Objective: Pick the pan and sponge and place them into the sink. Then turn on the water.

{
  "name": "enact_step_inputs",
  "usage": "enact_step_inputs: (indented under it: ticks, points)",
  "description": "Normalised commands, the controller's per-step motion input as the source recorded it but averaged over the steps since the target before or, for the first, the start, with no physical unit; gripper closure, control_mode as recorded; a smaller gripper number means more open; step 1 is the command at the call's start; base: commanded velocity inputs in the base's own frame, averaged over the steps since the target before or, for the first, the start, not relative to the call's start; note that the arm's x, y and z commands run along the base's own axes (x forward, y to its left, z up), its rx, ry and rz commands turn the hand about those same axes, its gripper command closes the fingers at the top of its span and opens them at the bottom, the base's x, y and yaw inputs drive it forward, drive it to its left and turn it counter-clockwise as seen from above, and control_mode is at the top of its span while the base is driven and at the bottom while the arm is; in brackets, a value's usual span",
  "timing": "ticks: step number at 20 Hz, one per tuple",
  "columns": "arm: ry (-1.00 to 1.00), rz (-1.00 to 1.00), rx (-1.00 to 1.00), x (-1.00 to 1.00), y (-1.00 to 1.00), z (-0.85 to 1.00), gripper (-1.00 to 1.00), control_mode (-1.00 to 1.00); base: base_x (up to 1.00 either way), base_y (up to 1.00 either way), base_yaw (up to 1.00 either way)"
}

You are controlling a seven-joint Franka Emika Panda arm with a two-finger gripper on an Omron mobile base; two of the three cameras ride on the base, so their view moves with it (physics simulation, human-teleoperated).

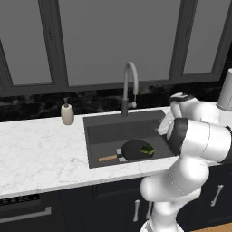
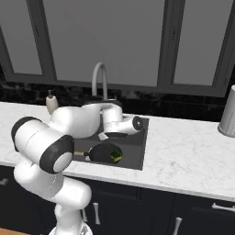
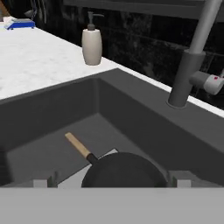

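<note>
The black pan lies on the floor of the dark grey sink, its wooden handle pointing left. The green sponge rests inside the pan near its right edge; it also shows as a yellow-green patch, the sponge, in the pan. My gripper hangs open above the basin with nothing between its fingertips, the pan just below them. The gooseneck faucet stands behind the sink; no water runs from it.
A beige soap dispenser stands on the white marble counter left of the sink. A grey canister sits on the counter far right. My arm's elbow hangs over the sink's right rim. Dark windows back the counter.
</note>
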Motion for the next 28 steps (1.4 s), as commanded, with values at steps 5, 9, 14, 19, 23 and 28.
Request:
enact_step_inputs:
  ticks: [5, 9, 14, 19, 23, 28]
  points:
    - [-0.15, 0.0, 0.19, -0.24, 0.06, 0.97, -1.0, -1.0, 0.0, 0.0, 0.0]
    - [-0.17, 0.0, 0.21, -0.02, 0.02, 0.59, -1.0, -1.0, 0.0, 0.0, 0.0]
    - [-0.19, -0.01, 0.31, -0.02, 0.08, 0.36, -1.0, -1.0, 0.0, 0.0, 0.0]
    - [-0.09, 0.0, 0.29, 0.02, 0.08, 0.13, -1.0, -1.0, 0.0, 0.0, 0.0]
    - [0.0, 0.0, 0.16, 0.25, 0.17, 0.0, -1.0, -1.0, 0.0, 0.0, 0.0]
    - [0.0, 0.0, 0.0, 0.43, 0.03, 0.0, -1.0, -1.0, 0.0, 0.0, 0.0]
